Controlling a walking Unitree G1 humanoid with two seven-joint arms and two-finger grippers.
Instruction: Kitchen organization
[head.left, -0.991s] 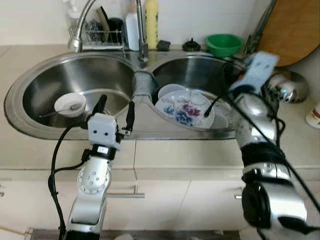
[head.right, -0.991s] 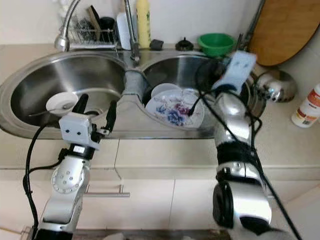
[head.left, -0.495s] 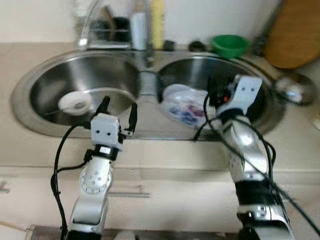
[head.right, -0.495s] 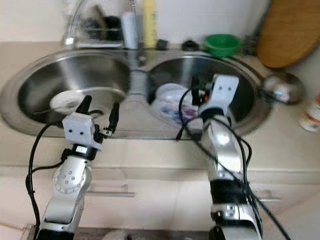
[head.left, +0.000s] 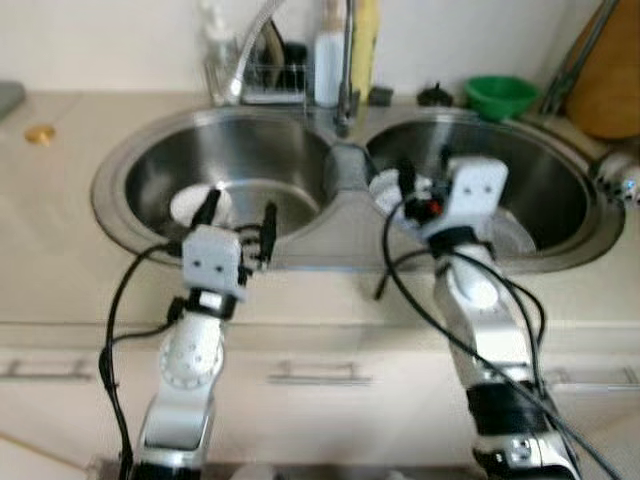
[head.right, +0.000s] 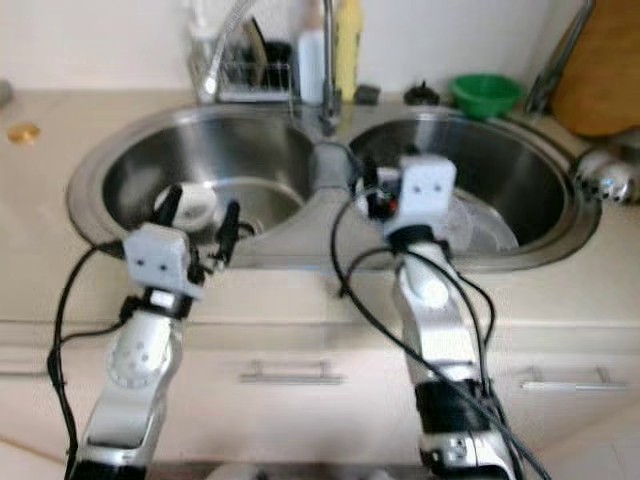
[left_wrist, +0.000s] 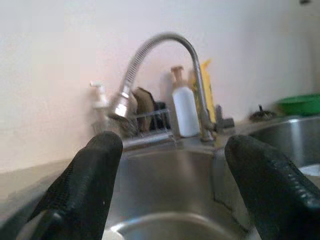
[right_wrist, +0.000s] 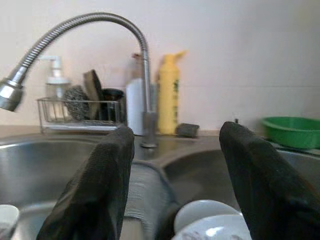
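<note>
Both grippers hold nothing, fingers spread: the left gripper (head.left: 236, 207) hovers at the front rim of the left sink basin (head.left: 150, 180), above a white bowl (head.left: 195, 203), and the right gripper (head.left: 422, 178) sits over the right basin's (head.left: 560, 195) left edge, beside stacked plates (right_wrist: 210, 222). Behind the faucet (right_wrist: 100, 22) stand a yellow bottle (right_wrist: 169, 97), wire rack (right_wrist: 80, 112) and green bowl (right_wrist: 292, 131).
</note>
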